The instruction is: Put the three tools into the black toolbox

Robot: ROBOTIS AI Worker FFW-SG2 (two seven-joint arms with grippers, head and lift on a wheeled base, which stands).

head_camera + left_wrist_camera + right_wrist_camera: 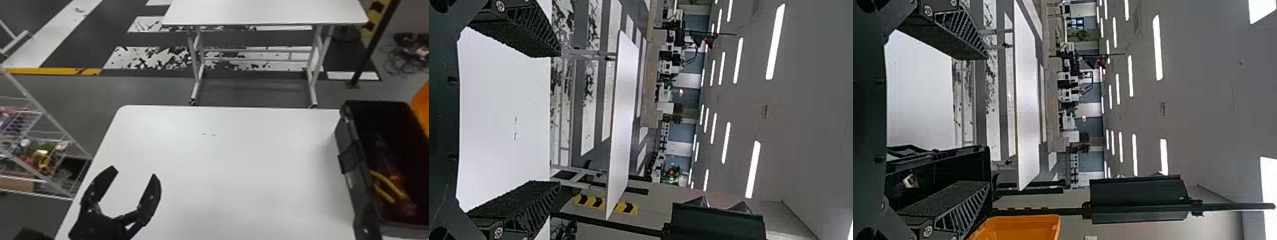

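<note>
- The black toolbox [343, 135] stands open at the right side of the white table [239, 159], beside an orange bin [423, 100].
- Inside it lie a tool with yellow handles [387, 180] and, against it, a reddish tool [394, 174]; the dimmer shapes beyond are too dark to name, so the third tool cannot be confirmed.
- The left gripper [134, 171] hangs over the table's left part, its fingers spread around nothing.
- The right gripper [987, 120] has its fingers wide apart too, with nothing between them, one of them overlapping the toolbox in the right wrist view.
- The likeliest trouble is that right finger: a low or sideways withdrawal could hook the wall and drag or tip the toolbox.
- Judging the job finished could also be a mistake, since the dark interior hides the count.
- The handles look smooth and curved, leaning towards the near wall, and could snag a dipping fingertip.
</note>
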